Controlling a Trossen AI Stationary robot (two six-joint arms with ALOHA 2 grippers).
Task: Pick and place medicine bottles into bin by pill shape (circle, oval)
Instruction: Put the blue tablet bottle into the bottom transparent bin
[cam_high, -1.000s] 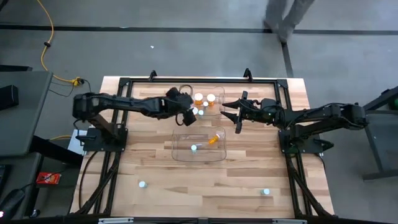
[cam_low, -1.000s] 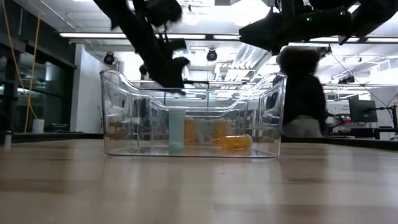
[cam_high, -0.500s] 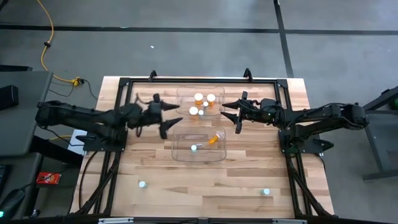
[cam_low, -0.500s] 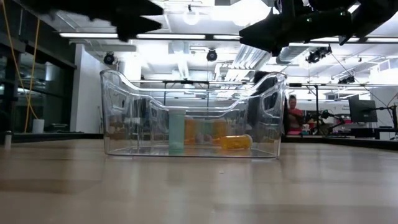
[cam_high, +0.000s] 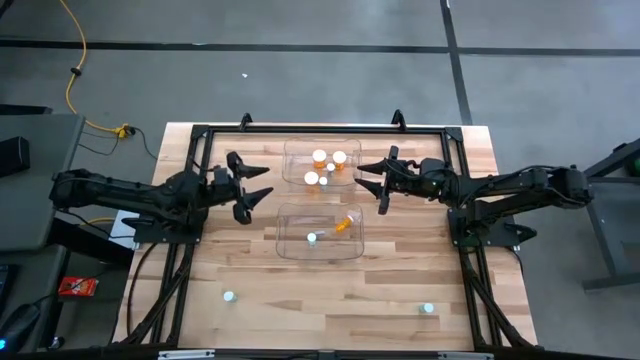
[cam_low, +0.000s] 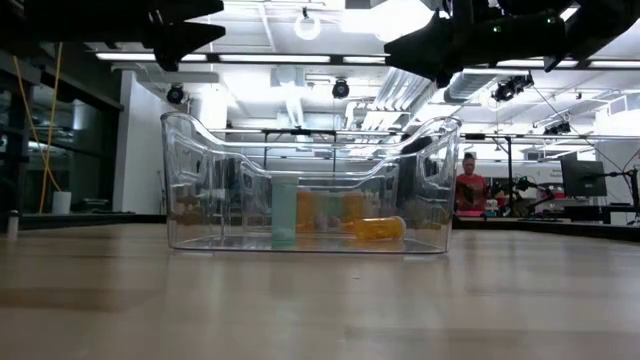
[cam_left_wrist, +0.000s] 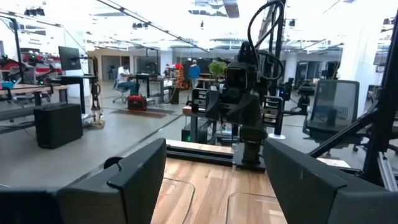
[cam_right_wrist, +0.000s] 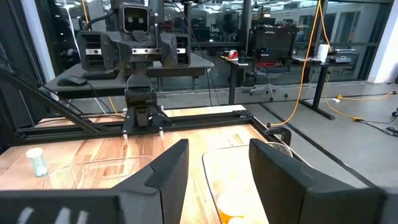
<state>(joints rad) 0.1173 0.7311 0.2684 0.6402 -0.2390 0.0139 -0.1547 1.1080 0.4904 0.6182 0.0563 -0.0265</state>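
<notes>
Two clear bins stand mid-table. The far bin (cam_high: 322, 160) holds several orange, white-capped medicine bottles (cam_high: 319, 156). In the near bin (cam_high: 320, 231) one orange bottle (cam_high: 344, 224) lies on its side, and a pale teal one (cam_low: 285, 208) stands upright. Two more bottles (cam_high: 229, 296) (cam_high: 428, 308) stand loose near the table's front. My left gripper (cam_high: 262, 183) hovers open to the left of the bins with nothing between its fingers (cam_left_wrist: 140, 180). My right gripper (cam_high: 366, 180) hovers open just right of the bins, also holding nothing.
A black frame (cam_high: 200, 135) runs around the table's edges. Bare wood lies left, right and in front of the bins. In the low view a person (cam_low: 467, 185) sits far off in the room behind the table.
My left gripper has drawn back from above the far bin toward the table's left edge. It has tipped up from pointing downward to about level and has stayed open. A person at the far side has walked out of view. My right arm has kept still.
</notes>
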